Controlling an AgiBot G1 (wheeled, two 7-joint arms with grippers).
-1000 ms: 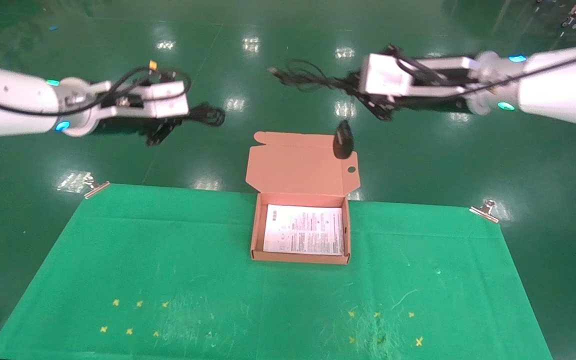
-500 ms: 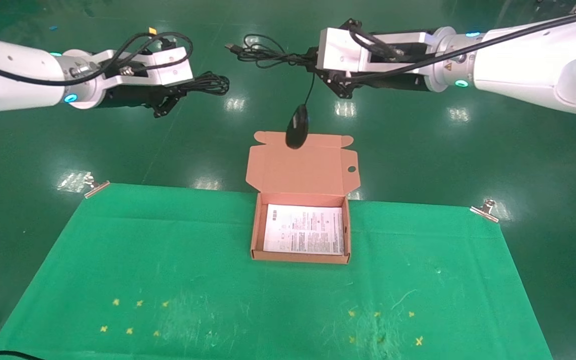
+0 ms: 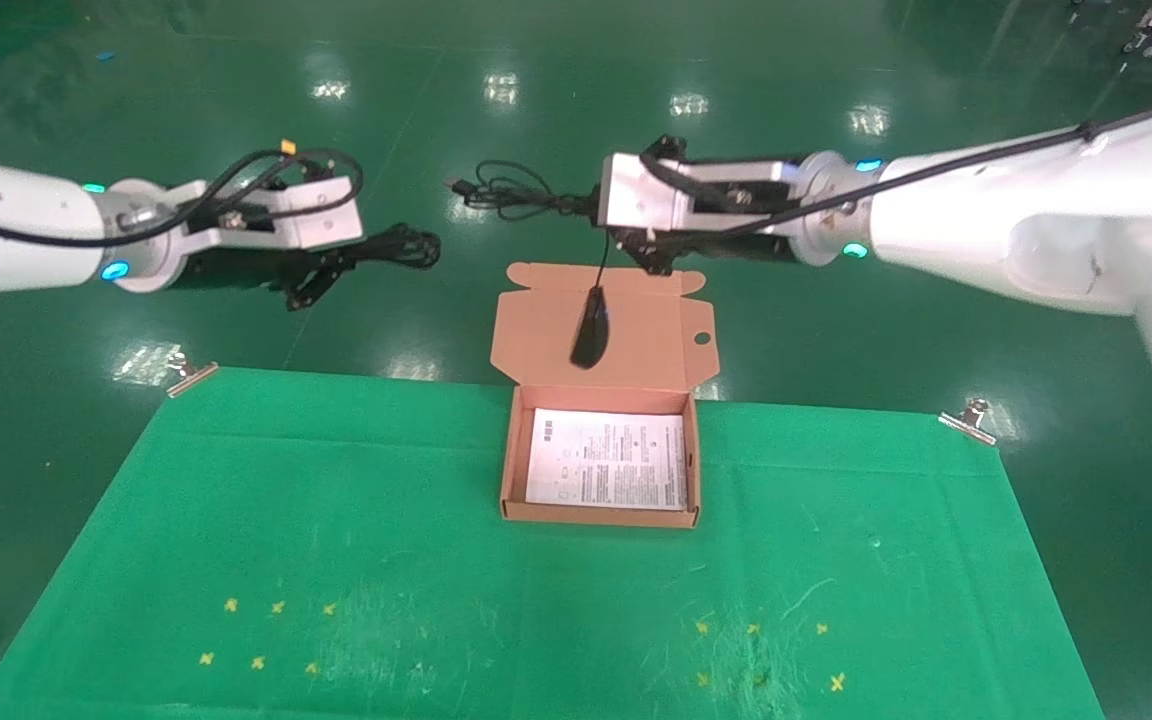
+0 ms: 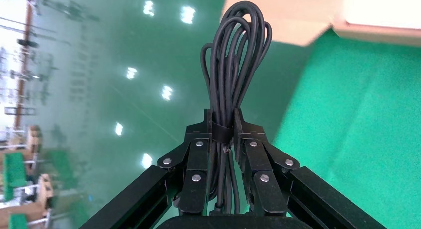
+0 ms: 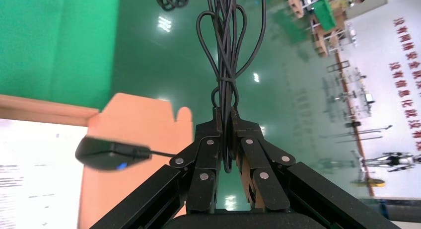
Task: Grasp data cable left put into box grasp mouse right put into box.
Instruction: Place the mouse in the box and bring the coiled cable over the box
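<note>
Shiny green floor (image 3: 836, 330) with bright light spots lay all around, and a green cloth (image 3: 336, 530) covered the table near the robot.

Up in the air on the left side, the left gripper (image 4: 222, 120) was pinched tight on the data cable (image 4: 237, 60). Its two black fingers (image 4: 198, 154) pressed the bundle from both sides, and the long loops stuck out past the tips. In the head view the left gripper (image 3: 321, 275) hung over the bare floor, beyond the far left part of the cloth, with the data cable (image 3: 401, 245) pointing toward the middle.

The right gripper (image 5: 226, 118) was squeezed shut on the mouse's cord (image 5: 226, 45), not on the mouse itself. The cord loops poked out past the fingers (image 5: 253, 159). In the head view the right gripper (image 3: 646, 250) was high above the far edge of the box lid. The mouse (image 3: 589, 338) dangled below it on its thin cord, in front of the open lid flap (image 3: 656, 350). A tiny blue light showed on the mouse (image 5: 109, 153).

The box (image 3: 508, 470) sat open at the far middle edge of the cloth. A white printed sheet (image 3: 608, 460) lay flat inside it. The lid stood open behind, with a round hole (image 3: 703, 339) near its right side.

Two metal clips (image 3: 968, 420) held the far corners of the cloth. Small yellow marks (image 3: 276, 607) dotted the near part.
</note>
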